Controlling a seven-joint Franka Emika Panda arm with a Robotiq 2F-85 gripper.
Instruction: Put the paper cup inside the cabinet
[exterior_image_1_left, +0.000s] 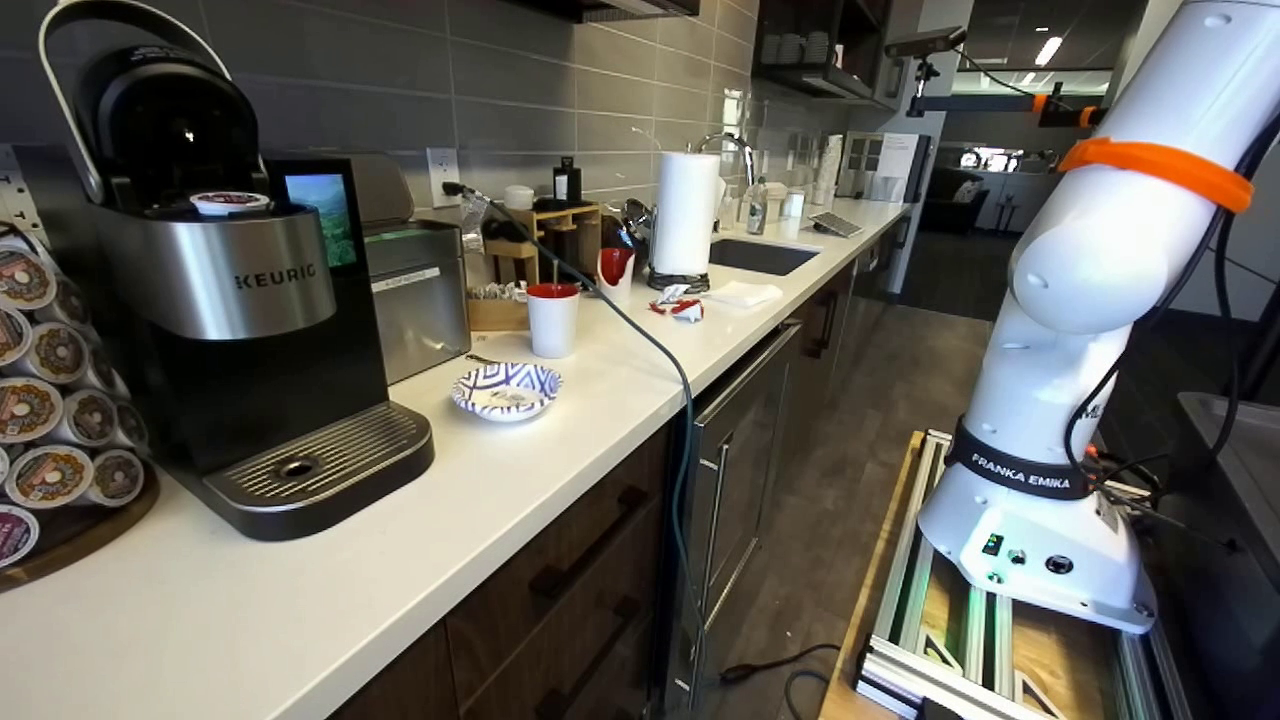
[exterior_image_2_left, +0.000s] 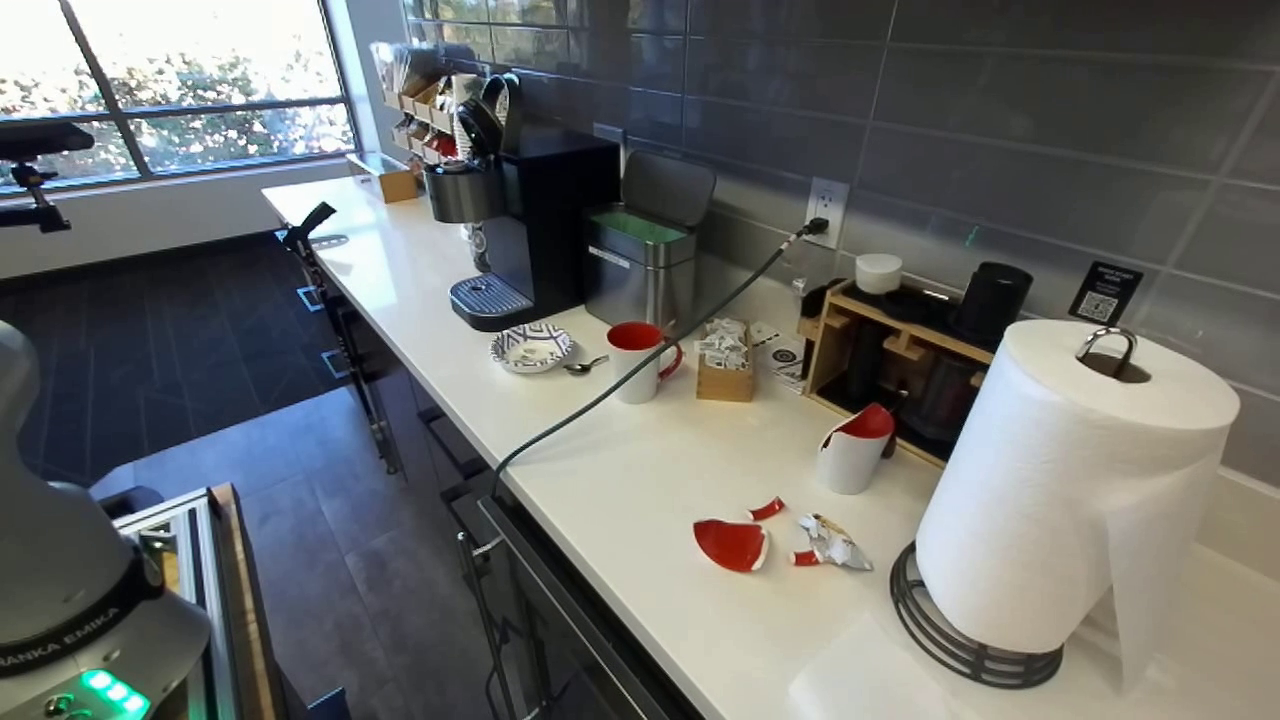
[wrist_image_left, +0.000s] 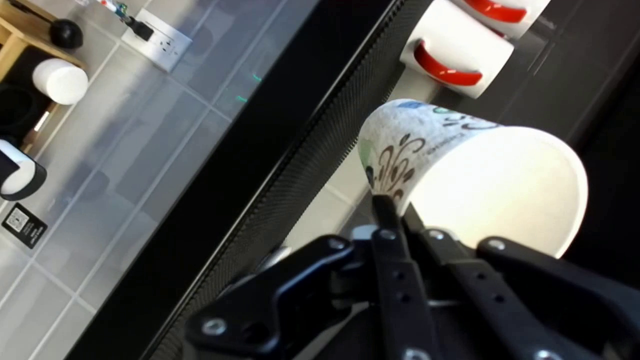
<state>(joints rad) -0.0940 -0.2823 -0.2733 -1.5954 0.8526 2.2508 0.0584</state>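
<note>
The paper cup (wrist_image_left: 430, 150) is white with a printed leaf pattern and lies tilted in the wrist view, its open mouth facing the camera side. My gripper (wrist_image_left: 398, 206) is shut on the cup's rim, one finger outside the wall and one inside the mouth. The black front edge of the cabinet (wrist_image_left: 220, 190) runs diagonally across the wrist view, and the cup is on its inner side, near the mugs. I cannot tell whether the cup touches the shelf. In both exterior views the gripper and cup are out of view; the dark underside of an upper cabinet (exterior_image_1_left: 630, 10) shows at the top.
White mugs with red handles (wrist_image_left: 457, 50) lie close beyond the cup. On the counter stand a coffee machine (exterior_image_2_left: 560, 210), a patterned bowl (exterior_image_2_left: 530, 348), a mug (exterior_image_2_left: 632, 370), a broken mug (exterior_image_2_left: 850, 455) with red shards (exterior_image_2_left: 732, 545), and a paper towel roll (exterior_image_2_left: 1060, 500). A cable (exterior_image_2_left: 600, 395) crosses it.
</note>
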